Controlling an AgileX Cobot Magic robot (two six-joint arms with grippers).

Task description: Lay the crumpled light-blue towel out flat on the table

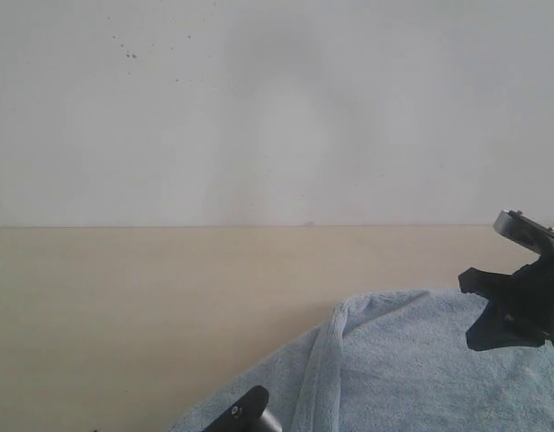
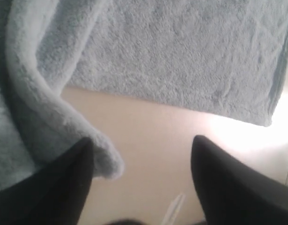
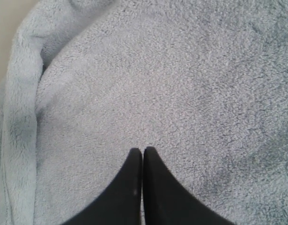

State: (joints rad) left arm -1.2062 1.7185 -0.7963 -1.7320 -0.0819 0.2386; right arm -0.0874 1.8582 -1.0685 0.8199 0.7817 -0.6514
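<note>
The light-blue towel (image 1: 412,360) lies on the beige table (image 1: 123,306) at the lower right, with a raised rolled fold (image 1: 326,360) running along its left part. My left gripper (image 2: 141,145) is open just above bare table (image 2: 153,140). One of its fingers (image 2: 64,187) is next to the end of the rolled fold (image 2: 50,117), which reaches in between the jaws. A flat part of the towel (image 2: 181,56) lies beyond. My right gripper (image 3: 143,150) is shut over the towel's flat pile (image 3: 181,84), with no cloth visibly pinched.
A white wall (image 1: 277,108) rises behind the table's far edge. Bare tabletop stretches to the left and behind the towel. Only the tip of the left gripper (image 1: 245,409) shows at the bottom edge of the exterior view, and the right gripper (image 1: 497,328) is at its right edge.
</note>
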